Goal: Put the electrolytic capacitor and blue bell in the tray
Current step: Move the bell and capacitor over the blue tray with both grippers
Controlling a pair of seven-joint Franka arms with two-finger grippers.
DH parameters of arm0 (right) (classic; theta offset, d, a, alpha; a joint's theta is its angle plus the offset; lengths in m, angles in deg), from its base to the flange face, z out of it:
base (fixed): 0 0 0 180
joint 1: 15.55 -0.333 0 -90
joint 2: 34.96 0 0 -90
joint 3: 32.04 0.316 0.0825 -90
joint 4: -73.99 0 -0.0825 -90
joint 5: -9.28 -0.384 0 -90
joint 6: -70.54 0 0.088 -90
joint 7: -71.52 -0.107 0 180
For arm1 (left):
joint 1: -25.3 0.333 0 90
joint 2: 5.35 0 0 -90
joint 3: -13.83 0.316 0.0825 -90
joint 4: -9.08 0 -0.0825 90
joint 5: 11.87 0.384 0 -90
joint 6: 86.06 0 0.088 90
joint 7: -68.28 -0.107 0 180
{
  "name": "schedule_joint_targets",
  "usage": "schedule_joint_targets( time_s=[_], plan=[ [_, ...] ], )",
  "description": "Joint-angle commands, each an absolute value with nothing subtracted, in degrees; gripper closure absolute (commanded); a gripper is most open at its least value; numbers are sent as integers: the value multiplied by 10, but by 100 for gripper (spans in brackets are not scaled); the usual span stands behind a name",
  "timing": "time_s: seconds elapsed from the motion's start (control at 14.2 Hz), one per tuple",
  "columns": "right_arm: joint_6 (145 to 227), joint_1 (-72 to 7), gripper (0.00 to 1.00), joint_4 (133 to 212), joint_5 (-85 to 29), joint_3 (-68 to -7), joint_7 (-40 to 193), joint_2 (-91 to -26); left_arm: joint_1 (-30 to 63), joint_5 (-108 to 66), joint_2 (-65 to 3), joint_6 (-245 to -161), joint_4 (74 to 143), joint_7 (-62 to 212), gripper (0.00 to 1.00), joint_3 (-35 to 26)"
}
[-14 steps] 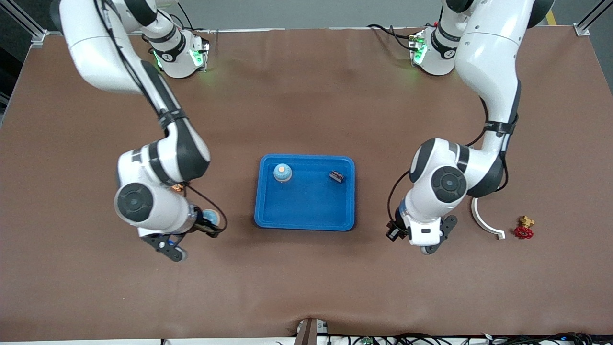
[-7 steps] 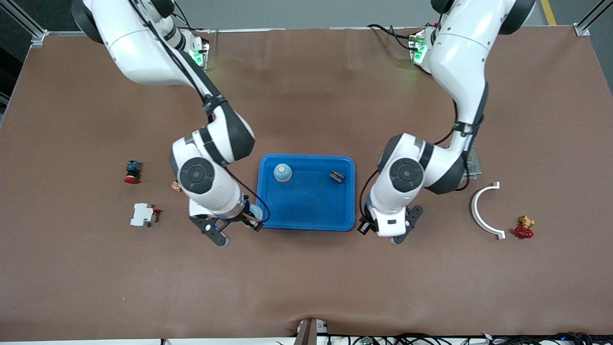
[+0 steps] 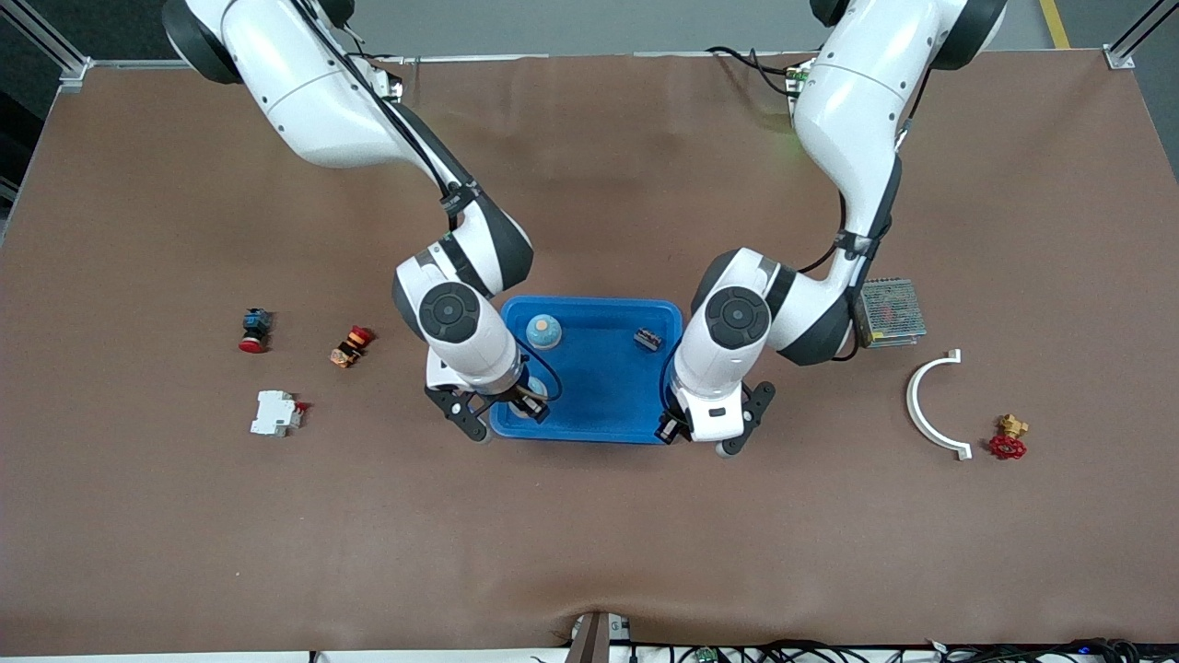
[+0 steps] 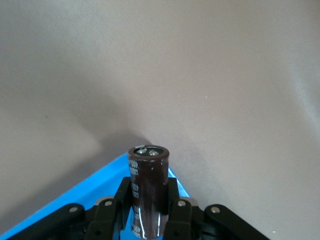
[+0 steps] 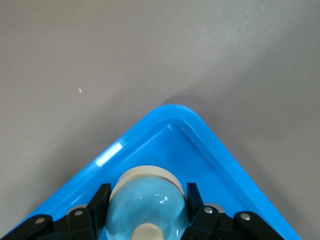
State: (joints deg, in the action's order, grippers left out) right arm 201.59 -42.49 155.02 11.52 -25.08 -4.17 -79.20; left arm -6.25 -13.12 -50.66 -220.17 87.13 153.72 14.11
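The right gripper (image 5: 145,212) pinches a bell (image 5: 146,200) and the left gripper (image 4: 147,212) a capacitor (image 4: 148,192), each over a near corner of the tray (image 3: 599,391), which already holds another bell (image 3: 543,331) and a small dark part (image 3: 647,340).

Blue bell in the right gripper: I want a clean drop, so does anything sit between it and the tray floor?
Nothing visible does: the right gripper holds the pale-blue domed bell over a bare corner of the bright-blue plastic tray.

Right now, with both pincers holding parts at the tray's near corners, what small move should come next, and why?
Probably lower both and release. The left pincer grips the electrolytic capacitor over one corner of the tray; the right pincer holds the blue bell just inside another corner.
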Motion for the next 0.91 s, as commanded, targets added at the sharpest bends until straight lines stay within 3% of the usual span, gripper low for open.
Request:
schedule_joint_targets(
  time_s=[0.0, 0.84],
  plan=[
    [2023, -434, 100, 1563, 117, -259, -53, -793, -83, -133, -524, -2224, 857, 1571, 100, 150],
    [2023, -453, 100, 1570, 117, -259, -54, -819, -120, -114, -534, -2226, 889, 1670, 100, 150]
  ],
)
